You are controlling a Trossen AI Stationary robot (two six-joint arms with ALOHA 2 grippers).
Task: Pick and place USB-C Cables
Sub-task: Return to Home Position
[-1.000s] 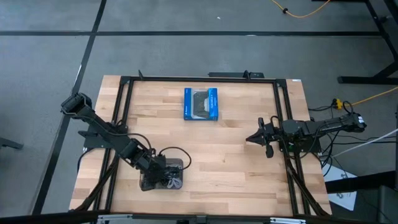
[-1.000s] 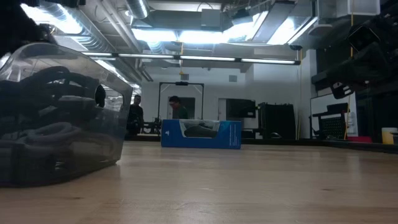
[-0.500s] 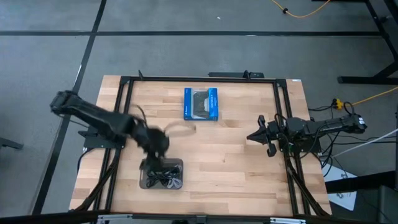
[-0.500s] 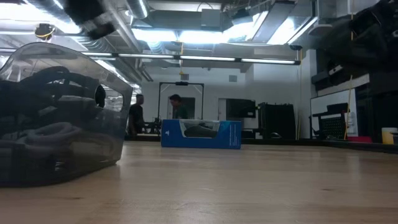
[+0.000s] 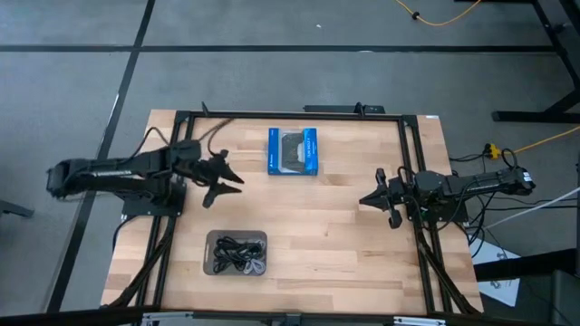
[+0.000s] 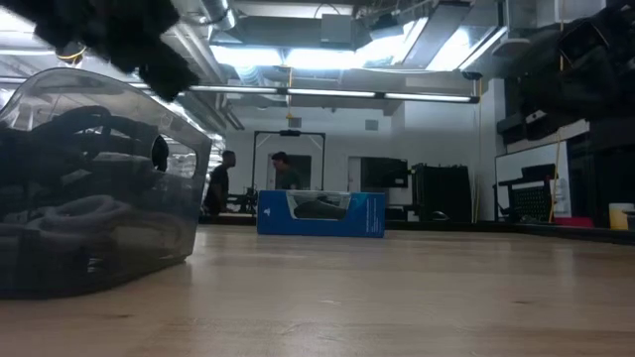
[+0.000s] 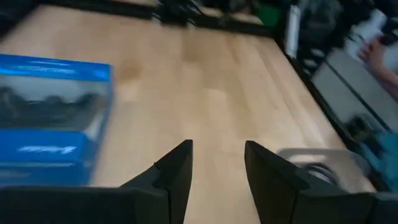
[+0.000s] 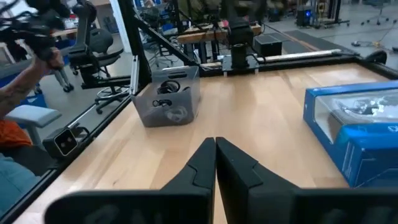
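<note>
The USB-C cables (image 5: 237, 255) are a tangle of several black coils, with a lighter one among them, lying inside a clear plastic tray (image 5: 211, 241) near the table's near edge. They also show through the tray's wall in the low view (image 6: 84, 213) and in the right wrist view (image 8: 166, 99). My left gripper (image 5: 227, 181) (image 7: 217, 155) is open and empty. It hovers above the table between the tray and the blue-edged box. My right gripper (image 5: 373, 200) (image 8: 216, 146) is shut and waits by the table's right edge, pointing left.
A blue-edged flat box (image 5: 294, 150) (image 7: 50, 118) lies near the far edge of the table, also visible in the low view (image 6: 320, 213). A black frame (image 5: 181, 136) runs around the tabletop. People stand in the room behind (image 6: 283, 174), and a person's arm (image 8: 22, 87) shows beyond the near edge.
My left gripper has come up out of the tray and swung toward the table's far-left, ending level above the bare wood near the blue box. It carries nothing. The cables stay in the tray. The right arm has kept still.
</note>
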